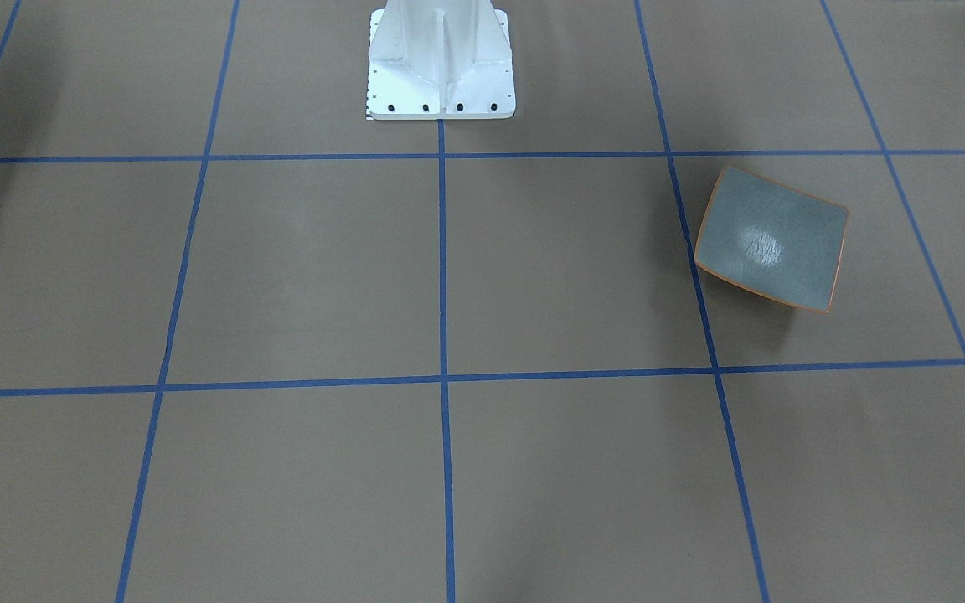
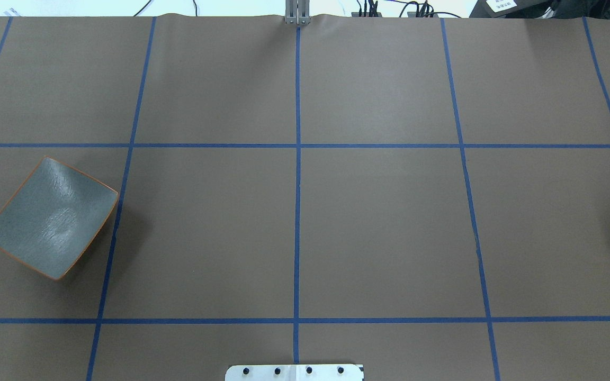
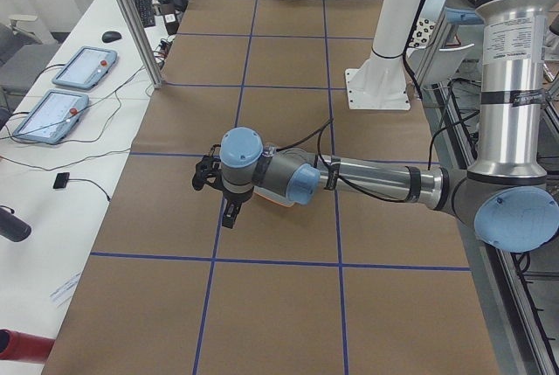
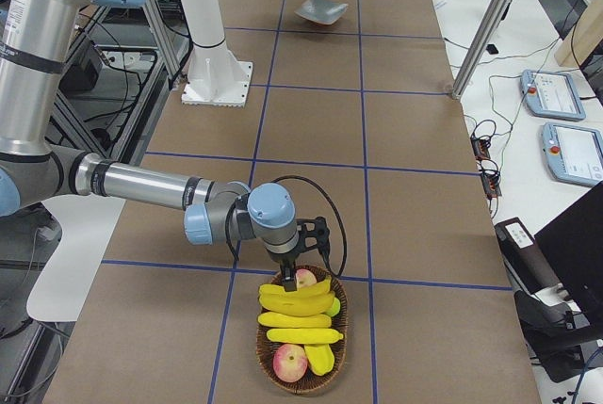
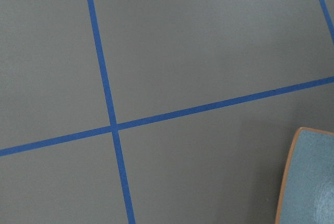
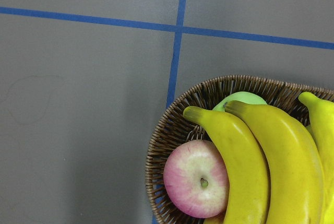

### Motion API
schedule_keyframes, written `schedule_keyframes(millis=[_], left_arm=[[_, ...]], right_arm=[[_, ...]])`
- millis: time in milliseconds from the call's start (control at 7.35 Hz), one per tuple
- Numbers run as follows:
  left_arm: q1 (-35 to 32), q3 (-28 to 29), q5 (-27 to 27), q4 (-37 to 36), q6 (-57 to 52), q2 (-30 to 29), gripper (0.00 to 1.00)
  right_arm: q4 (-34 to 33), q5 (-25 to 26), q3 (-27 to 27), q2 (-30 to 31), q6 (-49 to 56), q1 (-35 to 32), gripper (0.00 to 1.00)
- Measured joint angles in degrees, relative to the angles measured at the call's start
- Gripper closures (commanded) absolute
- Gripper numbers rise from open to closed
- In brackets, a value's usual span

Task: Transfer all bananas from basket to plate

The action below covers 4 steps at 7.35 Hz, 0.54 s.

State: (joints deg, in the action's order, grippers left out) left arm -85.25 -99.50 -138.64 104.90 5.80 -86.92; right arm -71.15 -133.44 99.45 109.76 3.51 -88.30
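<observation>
Your right gripper (image 4: 285,277) hangs at the basket's (image 6: 159,151) twelve o'clock, the bananas (image 4: 294,319) apparently untouched.
The plate (image 2: 51,217) is bare; released or clenched, neither it nor the left gripper (image 3: 229,214) shows. Next: lower onto the top one.

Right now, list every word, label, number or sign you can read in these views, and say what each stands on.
No text is legible.
Dark printing on the near silver arm tube: too small to read.
White tag beyond the table's far edge: blurred.
Grey-blue square plate with orange rim, glossy yellow bananas, woven wicker basket: no markings visible.
</observation>
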Motion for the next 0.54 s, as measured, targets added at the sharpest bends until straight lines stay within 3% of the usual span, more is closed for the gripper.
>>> schedule_keyframes(millis=[544], left_arm=[[0.0, -0.05, 0.03, 1.42, 0.05, 0.0, 0.0]], right_arm=[[-0.05, 0.16, -6.6, -1.59, 8.88, -2.8, 0.05]])
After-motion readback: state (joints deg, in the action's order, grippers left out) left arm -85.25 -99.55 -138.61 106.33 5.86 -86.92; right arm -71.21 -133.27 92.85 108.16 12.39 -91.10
